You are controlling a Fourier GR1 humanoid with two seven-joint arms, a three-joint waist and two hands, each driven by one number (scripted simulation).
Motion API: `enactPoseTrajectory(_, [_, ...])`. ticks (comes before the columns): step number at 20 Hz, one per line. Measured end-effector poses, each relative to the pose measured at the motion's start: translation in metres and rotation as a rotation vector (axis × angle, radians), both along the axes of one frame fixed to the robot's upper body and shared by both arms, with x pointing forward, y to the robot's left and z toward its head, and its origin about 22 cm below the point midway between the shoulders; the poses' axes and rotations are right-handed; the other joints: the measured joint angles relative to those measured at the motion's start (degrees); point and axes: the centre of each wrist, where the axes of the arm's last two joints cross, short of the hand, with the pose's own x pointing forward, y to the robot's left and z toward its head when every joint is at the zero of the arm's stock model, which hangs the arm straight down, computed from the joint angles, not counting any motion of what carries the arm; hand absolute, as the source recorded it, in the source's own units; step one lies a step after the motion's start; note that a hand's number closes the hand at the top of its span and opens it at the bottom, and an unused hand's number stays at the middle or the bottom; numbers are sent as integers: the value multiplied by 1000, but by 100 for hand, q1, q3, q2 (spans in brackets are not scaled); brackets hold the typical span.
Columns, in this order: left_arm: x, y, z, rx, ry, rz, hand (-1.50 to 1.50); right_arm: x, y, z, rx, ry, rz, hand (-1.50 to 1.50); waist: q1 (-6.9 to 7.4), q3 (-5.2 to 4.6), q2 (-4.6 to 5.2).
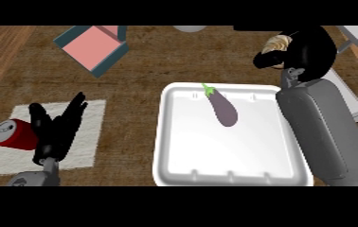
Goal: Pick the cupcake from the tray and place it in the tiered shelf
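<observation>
Curling round the cupcake [277, 43], the right hand [300, 48] holds it beyond the white tray's [183, 126] far right corner, off the tray, near a pale edge at the view's right. An eggplant [224, 109] lies in the tray. Resting at lower left, the left hand [54, 126] shows straight fingers beside a red can [17, 134]

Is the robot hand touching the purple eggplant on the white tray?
Apart. The head view shows bare white tray between the purple eggplant and the right robot hand.
</observation>
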Motion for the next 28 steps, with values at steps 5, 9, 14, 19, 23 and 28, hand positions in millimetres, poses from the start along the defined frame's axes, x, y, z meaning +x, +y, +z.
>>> enactPoseTrajectory(5, [2,-4,-1,-4,1,-9,0,22,1,56,-105,-132,-149,150,40,-3,-22])
enactPoseTrajectory(9, [3,-6,-2,-6,3,-9,0,33,1,100,-158,-199,-239,150,44,6,-28])
enactPoseTrajectory(14, [1,-3,-3,-9,-1,-4,0,39,-9,149,-182,-240,-330,150,22,16,-31])
enactPoseTrajectory(19, [0,-5,-3,-10,3,5,0,38,-34,192,-182,-273,-413,150,-13,24,-31])
enactPoseTrajectory(23, [-1,-4,-4,-8,0,2,0,37,-53,215,-185,-272,-461,150,-19,29,-25])
enactPoseTrajectory(28, [-3,-3,-4,-8,-3,8,0,35,-81,227,-165,-244,-483,150,-43,31,-30])
